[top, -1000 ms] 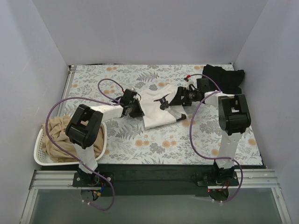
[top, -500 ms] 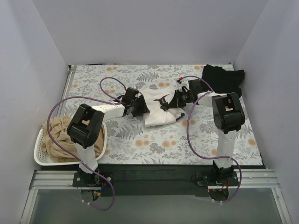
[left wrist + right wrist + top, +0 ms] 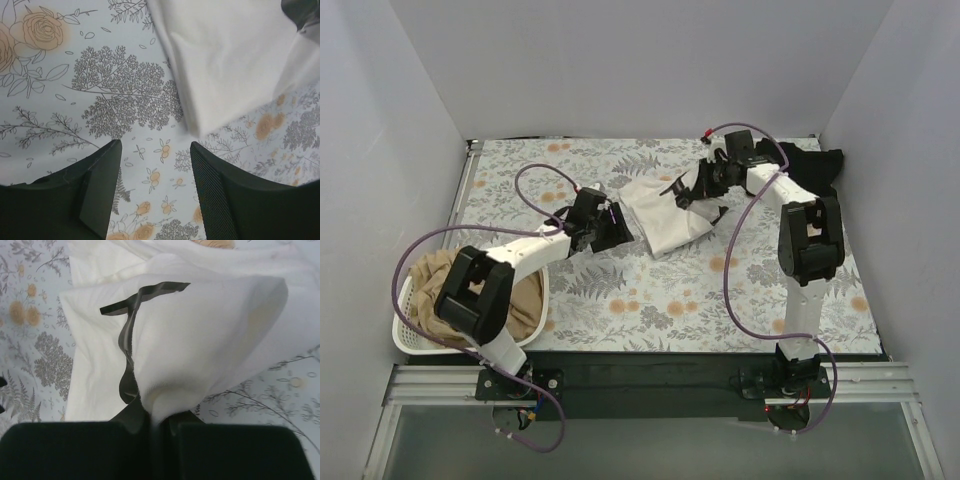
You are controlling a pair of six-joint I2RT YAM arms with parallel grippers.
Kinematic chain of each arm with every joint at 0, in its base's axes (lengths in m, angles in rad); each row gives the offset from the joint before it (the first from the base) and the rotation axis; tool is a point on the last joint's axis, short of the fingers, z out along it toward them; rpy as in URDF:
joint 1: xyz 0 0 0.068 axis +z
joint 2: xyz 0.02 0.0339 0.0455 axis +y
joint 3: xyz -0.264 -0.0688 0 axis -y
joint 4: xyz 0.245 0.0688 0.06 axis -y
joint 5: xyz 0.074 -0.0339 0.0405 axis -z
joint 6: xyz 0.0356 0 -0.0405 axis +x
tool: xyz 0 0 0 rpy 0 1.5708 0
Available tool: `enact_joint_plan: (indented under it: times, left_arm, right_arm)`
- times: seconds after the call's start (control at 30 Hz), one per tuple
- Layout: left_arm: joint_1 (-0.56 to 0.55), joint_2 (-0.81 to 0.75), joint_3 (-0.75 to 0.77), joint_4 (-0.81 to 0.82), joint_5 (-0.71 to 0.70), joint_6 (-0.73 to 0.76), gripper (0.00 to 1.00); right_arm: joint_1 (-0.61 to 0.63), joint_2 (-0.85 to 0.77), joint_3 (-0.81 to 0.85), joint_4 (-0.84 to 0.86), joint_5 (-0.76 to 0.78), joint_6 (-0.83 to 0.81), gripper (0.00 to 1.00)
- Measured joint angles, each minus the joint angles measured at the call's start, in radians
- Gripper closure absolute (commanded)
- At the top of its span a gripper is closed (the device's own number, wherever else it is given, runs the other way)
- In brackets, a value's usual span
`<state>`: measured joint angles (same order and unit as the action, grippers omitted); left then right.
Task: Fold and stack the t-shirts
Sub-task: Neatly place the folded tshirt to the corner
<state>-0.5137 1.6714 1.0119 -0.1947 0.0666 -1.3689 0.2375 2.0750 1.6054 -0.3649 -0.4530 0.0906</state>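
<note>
**A:** Where is the white t-shirt (image 3: pixel 665 215) sitting?

**B:** Just above the middle of the top view, partly folded on the flowered table (image 3: pixel 650 300). Its upper right edge is lifted off the surface.

**A:** Lifted by what?

**B:** By the right gripper (image 3: pixel 686 190). In the right wrist view the right gripper (image 3: pixel 157 421) has its jaws pinched together on a fold of the white t-shirt (image 3: pixel 200 340), and the cloth rises from them towards the top of the frame. A dark narrow strip (image 3: pixel 127 340) runs down the cloth there. I cannot tell what it is.

**A:** And the left one?

**B:** The left gripper (image 3: pixel 620 230) is just left of the shirt in the top view. In the left wrist view the left gripper (image 3: pixel 155 165) has its fingers (image 3: pixel 100 185) spread apart with only the table's pattern between them. The white t-shirt (image 3: pixel 225 55) fills the upper right of that frame, clear of the fingers.

**A:** The other two shirts?

**B:** The black t-shirt (image 3: pixel 810 165) lies crumpled in the upper right corner of the table, partly behind the right arm. The tan t-shirt (image 3: pixel 425 285) is bundled inside the white laundry basket (image 3: pixel 402 345) at the lower left, with the left arm's elbow over part of it
</note>
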Motion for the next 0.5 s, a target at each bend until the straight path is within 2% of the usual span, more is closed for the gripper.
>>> enact_joint_plan:
  times: [0.23,0.5]
  left_arm:
    - [0.000,-0.191,-0.139,-0.011,0.010,-0.006,0.43]
    - [0.000,-0.420,-0.226,-0.074,0.000,-0.003,0.42]
  right_arm:
    - [-0.053,0.060,0.238,-0.161,0.148,-0.086,0.99]
    - [-0.100,0.125,0.408,-0.288,0.289,-0.135,0.99]
